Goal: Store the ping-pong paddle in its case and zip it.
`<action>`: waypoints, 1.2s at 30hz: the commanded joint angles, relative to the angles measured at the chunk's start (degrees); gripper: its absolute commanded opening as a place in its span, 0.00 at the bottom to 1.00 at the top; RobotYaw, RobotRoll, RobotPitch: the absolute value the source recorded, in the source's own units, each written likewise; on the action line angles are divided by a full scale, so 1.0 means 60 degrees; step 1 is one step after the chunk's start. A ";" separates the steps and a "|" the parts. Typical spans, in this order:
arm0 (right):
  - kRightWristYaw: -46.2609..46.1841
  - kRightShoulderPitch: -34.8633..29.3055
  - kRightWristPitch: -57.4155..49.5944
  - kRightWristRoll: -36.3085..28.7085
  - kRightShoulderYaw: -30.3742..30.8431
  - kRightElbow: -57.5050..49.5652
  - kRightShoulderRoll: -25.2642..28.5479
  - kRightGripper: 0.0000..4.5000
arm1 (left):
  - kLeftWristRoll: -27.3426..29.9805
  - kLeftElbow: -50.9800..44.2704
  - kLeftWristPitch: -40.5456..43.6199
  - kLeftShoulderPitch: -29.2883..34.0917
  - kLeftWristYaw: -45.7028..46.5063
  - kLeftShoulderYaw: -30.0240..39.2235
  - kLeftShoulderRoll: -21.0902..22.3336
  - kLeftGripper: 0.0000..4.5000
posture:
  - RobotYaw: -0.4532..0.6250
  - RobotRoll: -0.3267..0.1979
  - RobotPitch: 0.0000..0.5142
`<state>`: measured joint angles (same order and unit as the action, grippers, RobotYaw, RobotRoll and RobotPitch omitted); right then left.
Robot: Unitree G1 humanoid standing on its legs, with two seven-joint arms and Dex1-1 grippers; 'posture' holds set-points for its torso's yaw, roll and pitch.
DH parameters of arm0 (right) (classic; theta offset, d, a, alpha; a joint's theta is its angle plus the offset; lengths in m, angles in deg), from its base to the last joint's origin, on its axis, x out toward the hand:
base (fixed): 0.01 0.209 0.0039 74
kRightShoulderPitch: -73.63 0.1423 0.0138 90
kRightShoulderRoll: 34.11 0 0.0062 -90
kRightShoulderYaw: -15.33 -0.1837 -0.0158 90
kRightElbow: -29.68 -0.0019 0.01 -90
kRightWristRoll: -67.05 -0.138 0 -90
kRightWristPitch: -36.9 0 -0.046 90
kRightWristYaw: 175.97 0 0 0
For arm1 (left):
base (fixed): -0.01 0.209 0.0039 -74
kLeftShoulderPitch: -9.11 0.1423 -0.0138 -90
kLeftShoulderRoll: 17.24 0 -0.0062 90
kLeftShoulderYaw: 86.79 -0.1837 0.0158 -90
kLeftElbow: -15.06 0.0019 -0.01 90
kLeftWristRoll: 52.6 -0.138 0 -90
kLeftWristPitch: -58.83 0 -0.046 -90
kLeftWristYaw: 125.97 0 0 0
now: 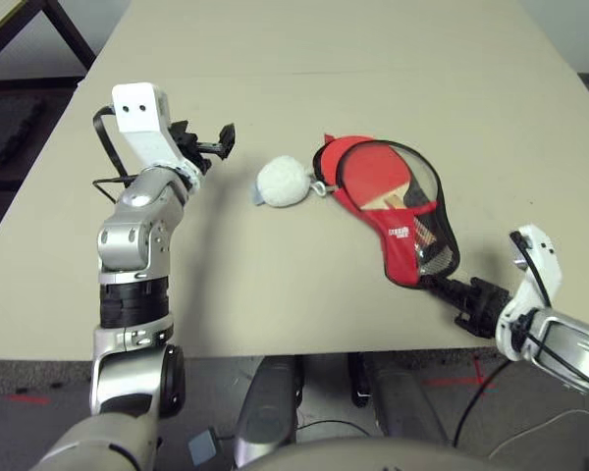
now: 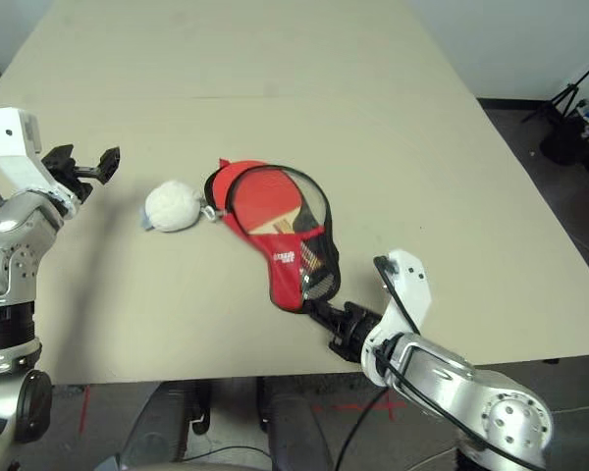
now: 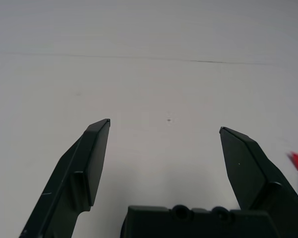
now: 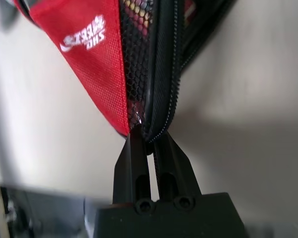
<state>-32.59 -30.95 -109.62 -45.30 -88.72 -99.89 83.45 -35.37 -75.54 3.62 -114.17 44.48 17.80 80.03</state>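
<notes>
- At the middle of the pale, flat table (image 1: 245,294), the round-faced red rubber paddle with a light wooden handle (image 1: 373,172) is laid within the paddle-shaped red fabric case with black zipper edging (image 1: 401,260).
- The case's narrow end is pinched between the black fingers of the right gripper (image 4: 150,141); the left gripper (image 3: 165,124) is held spread and empty, beyond the fluffy white ball (image 1: 283,182).
- The zipping stage seems to be in hand, with the edges not yet closed; next, the narrow end should be let go by the right gripper, which then takes hold again, while the left gripper stays empty.
- The handle is partly hidden by the case's front; the zipper slider cannot be made out.
</notes>
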 commanded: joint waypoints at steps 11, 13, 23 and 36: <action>0.0235 0.2898 0.1291 0.0286 0.1359 0.2274 0.1534 0.14 | -0.0145 0.0619 -0.0405 -0.0236 -0.0130 -0.0214 -0.0251 1.00 | 0.44 0.62 0.41; 0.0351 0.3220 0.1266 0.0571 0.1546 0.2541 0.1404 0.26 | -0.0143 0.0623 -0.0401 -0.0247 -0.0161 -0.0179 -0.0208 1.00 | 0.44 0.62 0.41; 0.1276 0.4475 0.0757 0.2161 0.1619 0.4057 0.1060 0.96 | -0.0192 0.0648 -0.0379 -0.0305 -0.0227 -0.0117 -0.0069 1.00 | 0.46 0.62 0.41; 0.1738 0.4364 -0.0295 0.1473 0.1339 0.5426 0.0725 0.99 | -0.0210 0.0691 -0.0367 -0.0413 -0.0251 -0.0180 -0.0064 1.00 | 0.47 0.62 0.39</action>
<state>-21.51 -3.07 -109.57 -33.87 -81.69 -68.82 88.88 -36.41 -72.05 1.38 -116.56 43.32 16.89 79.46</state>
